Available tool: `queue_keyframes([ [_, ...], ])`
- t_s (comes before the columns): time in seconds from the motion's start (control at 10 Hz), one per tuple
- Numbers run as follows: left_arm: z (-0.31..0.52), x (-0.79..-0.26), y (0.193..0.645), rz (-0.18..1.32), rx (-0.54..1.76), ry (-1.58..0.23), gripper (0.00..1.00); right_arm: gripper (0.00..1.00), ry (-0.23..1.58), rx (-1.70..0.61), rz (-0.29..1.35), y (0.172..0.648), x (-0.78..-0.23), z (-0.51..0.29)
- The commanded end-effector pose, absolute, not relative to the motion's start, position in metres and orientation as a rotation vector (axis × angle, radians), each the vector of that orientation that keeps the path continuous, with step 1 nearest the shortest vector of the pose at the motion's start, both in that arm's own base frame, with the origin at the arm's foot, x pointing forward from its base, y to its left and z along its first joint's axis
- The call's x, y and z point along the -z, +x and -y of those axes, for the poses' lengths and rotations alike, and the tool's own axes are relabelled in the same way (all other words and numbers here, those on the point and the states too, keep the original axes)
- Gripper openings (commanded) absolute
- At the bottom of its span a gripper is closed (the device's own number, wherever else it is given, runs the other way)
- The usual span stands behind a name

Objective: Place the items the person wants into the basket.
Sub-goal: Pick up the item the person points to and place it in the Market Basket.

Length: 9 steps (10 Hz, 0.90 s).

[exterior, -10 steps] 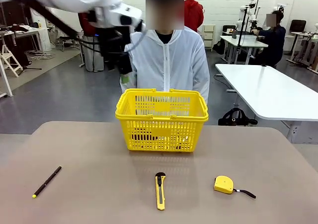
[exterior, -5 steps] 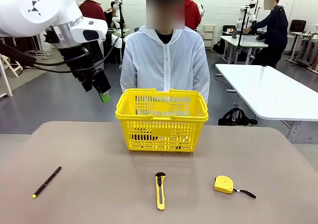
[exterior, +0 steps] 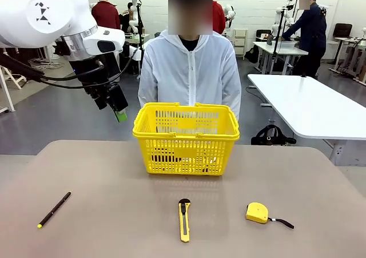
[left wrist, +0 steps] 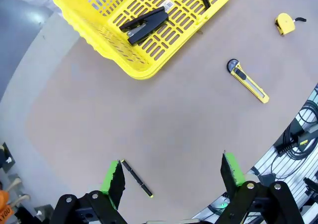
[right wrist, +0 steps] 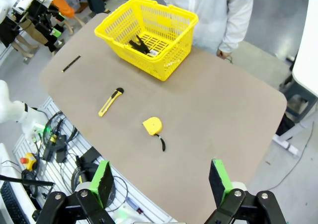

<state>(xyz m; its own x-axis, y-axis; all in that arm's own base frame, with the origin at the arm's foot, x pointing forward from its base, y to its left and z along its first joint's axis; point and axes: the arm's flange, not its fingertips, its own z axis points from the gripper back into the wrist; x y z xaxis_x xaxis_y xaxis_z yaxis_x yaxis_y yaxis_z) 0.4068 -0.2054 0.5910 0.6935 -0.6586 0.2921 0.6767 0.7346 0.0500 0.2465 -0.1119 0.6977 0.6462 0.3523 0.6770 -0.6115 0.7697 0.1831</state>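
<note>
Both grippers open and empty above the table, utility knife outside the basket.
The left gripper [exterior: 120, 114] hangs in the air just left of the yellow lattice-sided plastic shopping basket [exterior: 186, 135], its green-padded jaws apart. The right gripper [right wrist: 161, 180] hovers high over the brown table [exterior: 103, 172], jaws wide. The slim yellow-and-black utility knife [exterior: 184, 219] lies on the table in front of the basket, between a thin black pen [exterior: 54, 209] and a squat yellow tape measure [exterior: 257, 212]. A person in a white zipped jacket [exterior: 189, 75] stands behind the basket.
</note>
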Motion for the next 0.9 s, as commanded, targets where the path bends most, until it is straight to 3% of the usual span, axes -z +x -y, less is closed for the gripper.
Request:
queue_keyframes([
  [0.0, 0.204, -0.593, 0.405, 0.307, 0.744, -0.065, 1.0, 1.0, 0.434, -0.579, 0.67, 0.248, -0.697, 0.111],
  [0.2, 0.205, -0.591, 0.407, 0.302, 0.746, -0.063, 1.0, 1.0, 0.434, -0.579, 0.67, 0.248, -0.697, 0.111],
  [0.4, 0.123, -0.612, 0.37, 0.458, 0.818, -0.32, 1.0, 1.0, 0.434, -0.579, 0.67, 0.248, -0.697, 0.111],
  [0.6, 0.046, -0.623, 0.367, 0.54, 0.882, -0.485, 1.0, 1.0, 0.434, -0.579, 0.67, 0.248, -0.697, 0.111],
  [0.7, 0.027, -0.623, 0.322, 0.587, 0.887, -0.493, 1.0, 1.0, 0.434, -0.579, 0.67, 0.248, -0.697, 0.111],
  [0.8, 0.001, -0.624, 0.322, 0.606, 0.891, -0.44, 1.0, 1.0, 0.434, -0.579, 0.67, 0.248, -0.697, 0.111],
])
